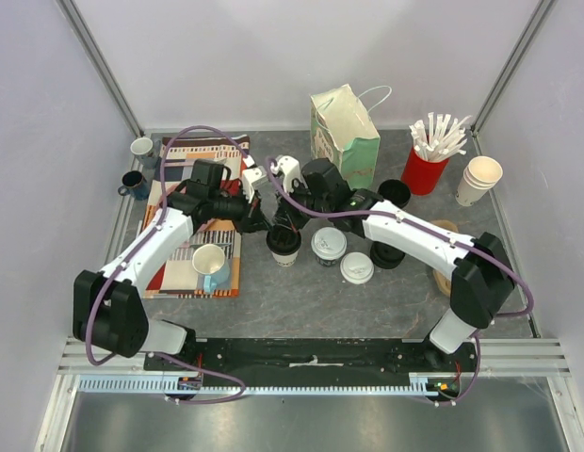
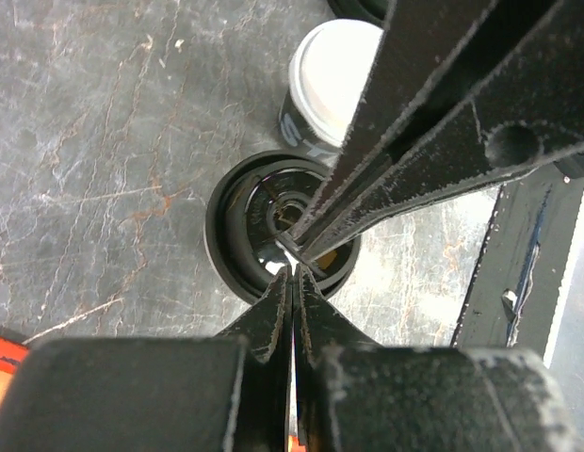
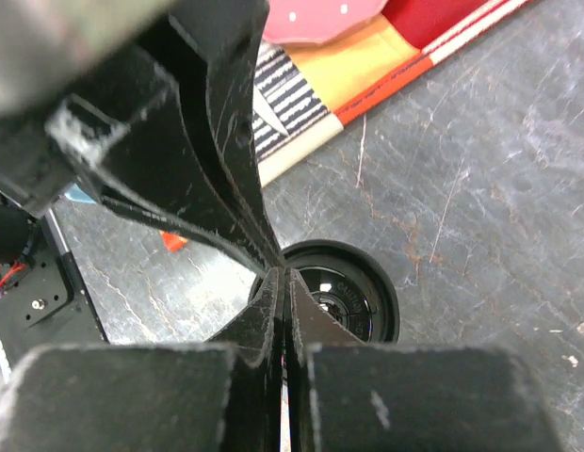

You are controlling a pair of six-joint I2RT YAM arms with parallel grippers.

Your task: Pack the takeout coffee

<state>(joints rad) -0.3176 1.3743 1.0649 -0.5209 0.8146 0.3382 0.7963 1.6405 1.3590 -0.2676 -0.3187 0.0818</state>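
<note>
L gripper (image 2: 292, 270), R gripper (image 3: 284, 273) closed, empty, over black-lidded cup (image 2: 237, 221); takeout coffee (image 2: 330, 80) just beside.

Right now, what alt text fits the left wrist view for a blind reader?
The left hand and right hand, both closed, meet tip to tip over a round black lid on a grey table. A white-lidded cup stands beyond.

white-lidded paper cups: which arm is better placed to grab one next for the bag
Right, probably: the nearer white-lidded paper cup stands on the side of the right gripper; the left gripper must reach across the black-lidded cup. Both are shut.
</note>
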